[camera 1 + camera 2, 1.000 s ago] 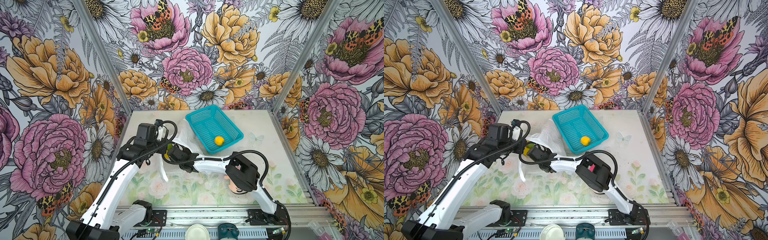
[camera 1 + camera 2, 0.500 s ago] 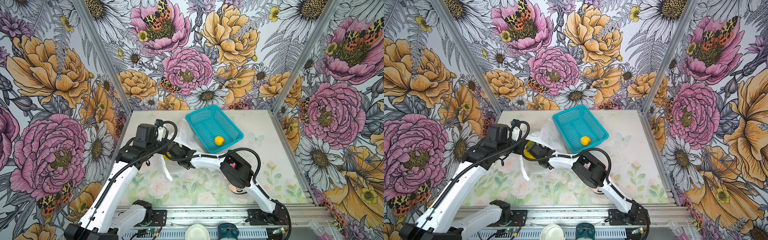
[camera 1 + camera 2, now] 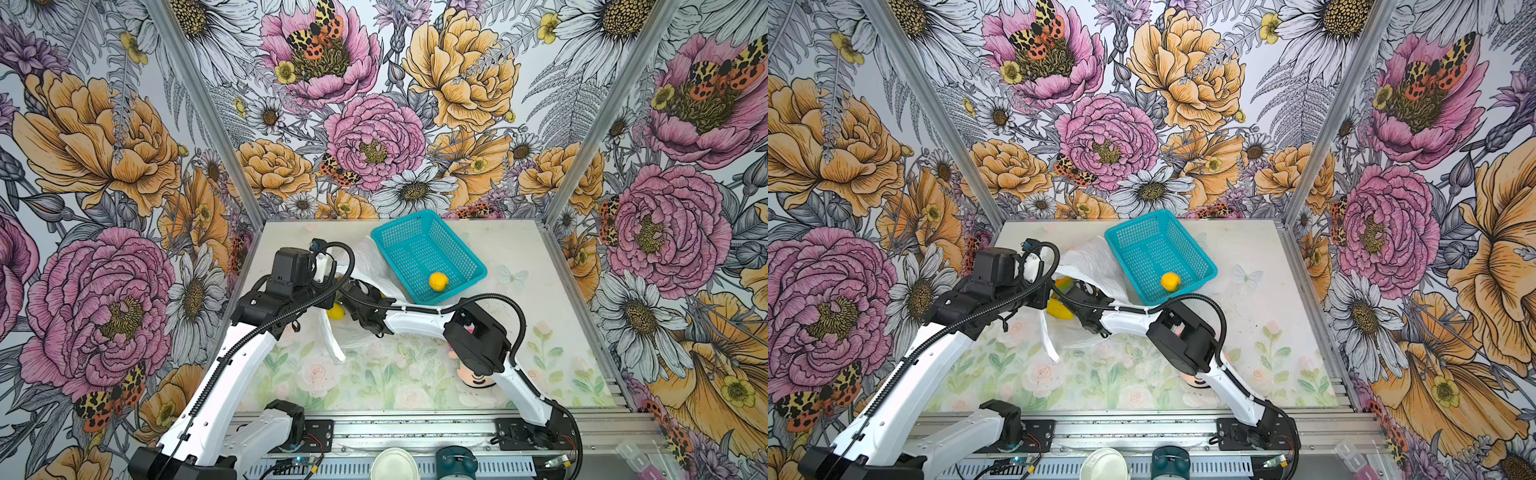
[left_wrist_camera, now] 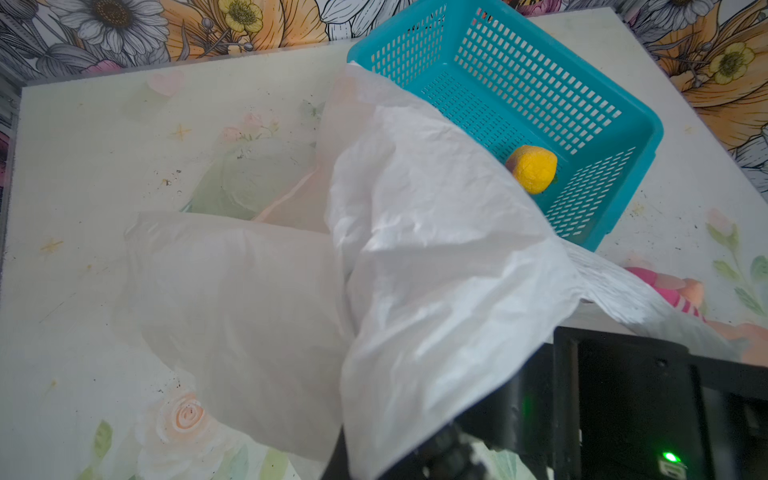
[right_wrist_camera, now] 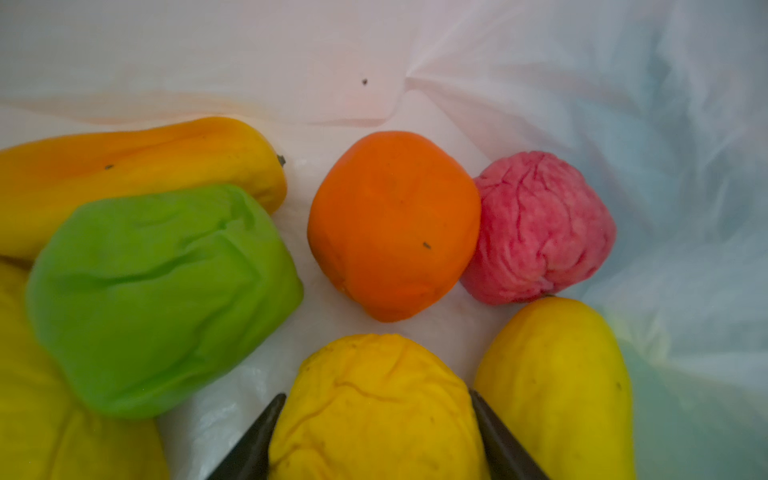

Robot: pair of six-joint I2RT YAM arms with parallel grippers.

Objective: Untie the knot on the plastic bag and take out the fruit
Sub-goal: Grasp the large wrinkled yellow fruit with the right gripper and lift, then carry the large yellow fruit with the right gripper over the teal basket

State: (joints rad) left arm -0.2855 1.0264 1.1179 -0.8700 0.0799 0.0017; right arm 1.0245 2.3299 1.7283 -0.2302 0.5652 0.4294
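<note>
The white plastic bag (image 3: 365, 257) lies open beside the basket, and my left gripper (image 3: 332, 286) is shut on its rim, holding it up; the sheet (image 4: 415, 249) drapes over those jaws. My right gripper (image 5: 377, 395) is inside the bag, its two fingers pressed against the sides of a wrinkled yellow fruit (image 5: 374, 415). Around it lie a green fruit (image 5: 158, 291), an orange one (image 5: 395, 224), a bumpy pink-red one (image 5: 540, 228) and a yellow oblong one (image 5: 557, 382). A loose strap (image 3: 332, 345) trails on the table. The knot is out of view.
A teal mesh basket (image 3: 399, 220) stands at the back centre with one yellow-orange fruit (image 3: 437, 281) in it. A plush doll (image 3: 478, 376) lies under my right arm's elbow. Flowered walls close in the table on three sides.
My right gripper has pushed further into the bag towards the left and its jaws have narrowed onto the yellow fruit. The left arm has stayed put, holding the bag.
</note>
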